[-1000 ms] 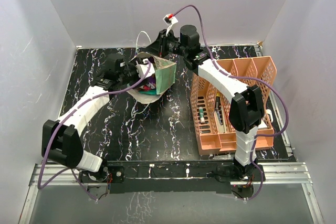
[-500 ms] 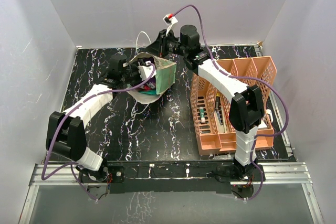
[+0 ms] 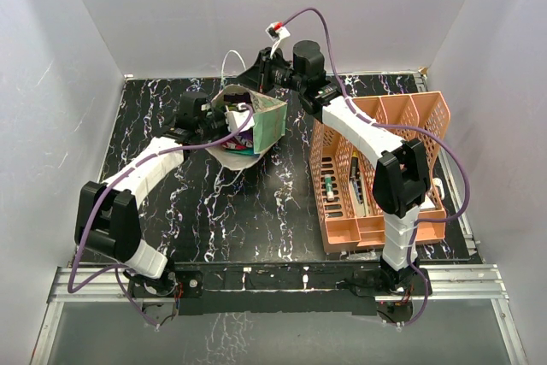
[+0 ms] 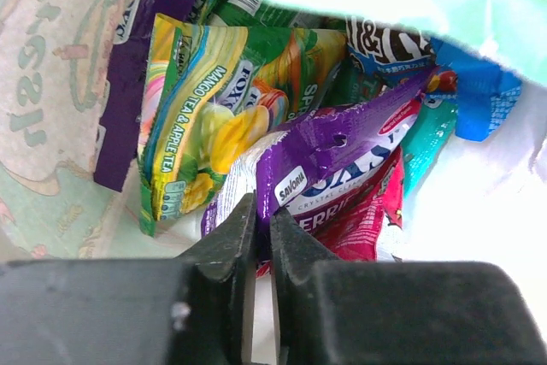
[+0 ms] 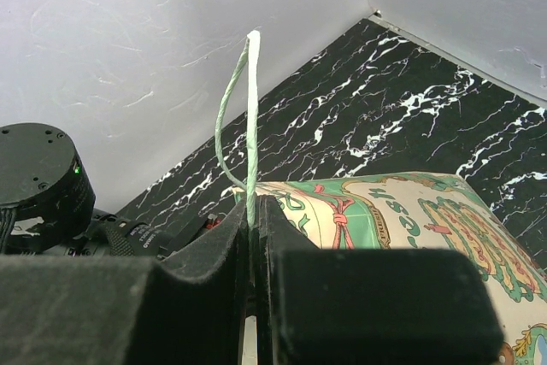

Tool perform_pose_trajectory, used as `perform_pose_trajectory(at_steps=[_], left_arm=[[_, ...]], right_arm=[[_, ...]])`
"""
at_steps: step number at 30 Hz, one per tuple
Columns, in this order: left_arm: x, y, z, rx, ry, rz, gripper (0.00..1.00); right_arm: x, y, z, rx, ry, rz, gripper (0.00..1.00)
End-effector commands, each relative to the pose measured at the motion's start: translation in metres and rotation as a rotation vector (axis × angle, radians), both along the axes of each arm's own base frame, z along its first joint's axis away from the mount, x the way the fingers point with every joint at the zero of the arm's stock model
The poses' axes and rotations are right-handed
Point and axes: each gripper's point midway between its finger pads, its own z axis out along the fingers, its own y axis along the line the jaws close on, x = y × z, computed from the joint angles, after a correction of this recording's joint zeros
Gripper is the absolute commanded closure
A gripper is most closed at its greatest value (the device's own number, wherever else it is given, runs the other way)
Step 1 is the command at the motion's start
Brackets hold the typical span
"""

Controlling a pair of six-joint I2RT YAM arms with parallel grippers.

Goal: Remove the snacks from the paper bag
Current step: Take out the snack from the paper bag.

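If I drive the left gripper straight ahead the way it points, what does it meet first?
The purple Fox's packet: its lower edge sits right at the left gripper, seemingly pinched between the jaws. Behind it, more packets fill the paper bag, though depth is unclear.

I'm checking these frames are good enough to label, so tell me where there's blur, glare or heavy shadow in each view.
Left wrist: the left gripper is a dark, soft blur up close; the purple candy packet is sharp, with mild sheen. Right wrist: the right gripper is near-black and unfocused, the cord handle crisp. Top: even light, soft shadows, the paper bag small.
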Motion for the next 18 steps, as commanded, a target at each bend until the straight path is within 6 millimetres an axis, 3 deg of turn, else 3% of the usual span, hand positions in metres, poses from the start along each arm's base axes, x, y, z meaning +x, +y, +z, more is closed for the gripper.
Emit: perform_pose_trajectory(at_steps=[1,6,12,18], left_arm=[[-0.009,-0.007,0.035,-0.061,-0.034,-0.036,0.98],[-0.013,-0.005,0.075,-0.130,-0.121,0.001,1.00],[-0.029,0.002,0.155,-0.334,-0.282,0.081,1.00],[-0.073,0.011,0.238,-0.567,-0.358,0.103,1.00]], right_arm=[[0.000,-0.006,0.070,0.123,-0.167,-0.034,0.93],[0.005,-0.006,0.063,0.126,-0.152,-0.055,0.93],[0.020,-0.010,0.046,0.105,-0.135,-0.103,0.93],[0.031,-0.016,0.041,0.097,-0.127,-0.130,0.93]])
